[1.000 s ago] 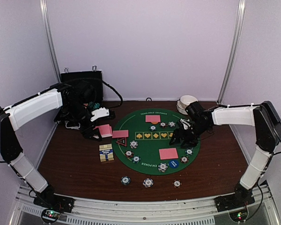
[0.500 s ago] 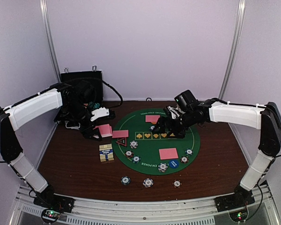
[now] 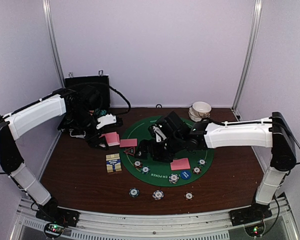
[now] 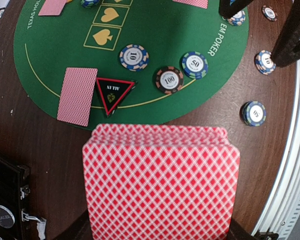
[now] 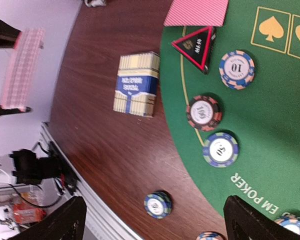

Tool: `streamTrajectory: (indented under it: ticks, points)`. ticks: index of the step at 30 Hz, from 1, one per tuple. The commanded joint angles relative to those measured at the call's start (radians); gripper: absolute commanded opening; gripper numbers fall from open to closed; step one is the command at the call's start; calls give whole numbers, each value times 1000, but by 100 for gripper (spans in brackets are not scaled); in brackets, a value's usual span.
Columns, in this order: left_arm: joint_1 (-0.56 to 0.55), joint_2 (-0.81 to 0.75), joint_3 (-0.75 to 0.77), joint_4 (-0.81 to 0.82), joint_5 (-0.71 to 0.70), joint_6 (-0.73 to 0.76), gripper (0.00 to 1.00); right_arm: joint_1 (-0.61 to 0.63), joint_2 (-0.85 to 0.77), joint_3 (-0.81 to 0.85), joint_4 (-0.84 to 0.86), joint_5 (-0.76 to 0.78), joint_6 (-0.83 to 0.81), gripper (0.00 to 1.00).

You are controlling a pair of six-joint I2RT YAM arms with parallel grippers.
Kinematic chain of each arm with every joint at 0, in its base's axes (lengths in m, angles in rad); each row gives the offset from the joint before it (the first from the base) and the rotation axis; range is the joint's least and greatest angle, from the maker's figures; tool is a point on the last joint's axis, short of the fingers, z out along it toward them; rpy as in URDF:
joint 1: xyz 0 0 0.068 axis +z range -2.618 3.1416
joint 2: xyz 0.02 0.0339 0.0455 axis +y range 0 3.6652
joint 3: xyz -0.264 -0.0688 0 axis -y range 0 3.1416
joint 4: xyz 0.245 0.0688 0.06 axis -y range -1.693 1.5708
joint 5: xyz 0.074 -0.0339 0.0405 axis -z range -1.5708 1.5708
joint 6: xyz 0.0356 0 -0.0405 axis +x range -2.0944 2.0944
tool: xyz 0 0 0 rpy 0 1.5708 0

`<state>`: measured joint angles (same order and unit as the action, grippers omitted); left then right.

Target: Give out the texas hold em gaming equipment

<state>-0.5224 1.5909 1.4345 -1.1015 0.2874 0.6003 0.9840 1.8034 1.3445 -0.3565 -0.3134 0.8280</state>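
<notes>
Green mat (image 3: pixel 162 172): right gripper (image 3: pixel 144 148) has been swung from far-right side to left edge, jaws spread wide, nothing held. Pick-up of card from deck in left gripper is prob. next. Card deck (image 4: pixel 160 185) is kept pinched by left gripper (image 3: pixel 102 140) left of mat, pos. unchanged.

— What is the tabletop like?
— The table (image 4: pixel 35 150) is dark brown wood grain, smooth with a faint sheen; the green mat (image 4: pixel 155 30) on it looks like matt felt.
— And the small pieces?
— The deck of cards (image 4: pixel 160 185) is smooth printed paper, the poker chips (image 4: pixel 169 79) hard plastic with printed centres, the triangular marker (image 4: pixel 114 92) black plastic, slightly glossy; the card box (image 5: pixel 136 84) looks like printed cardboard.
— Your own parts?
— My arm shells (image 3: pixel 37 115) are glossy white plastic, my right fingers (image 5: pixel 247 222) matt black; the rail (image 4: pixel 290 165) at the table edge is pale bare metal
</notes>
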Motion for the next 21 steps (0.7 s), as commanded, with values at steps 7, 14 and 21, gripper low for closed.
streamTrajectory:
  ticks: [7, 14, 21]
  points:
    - [5, -41, 30, 6, 18, 13, 0, -67, 4, -44, 303, -196, 102, 100]
    - [5, -42, 21, 6, 25, 13, 0, -81, 29, -9, 446, -306, 56, 98]
    - [5, -41, 35, 2, 37, 11, 0, -94, 135, 58, 586, -429, 163, 88]
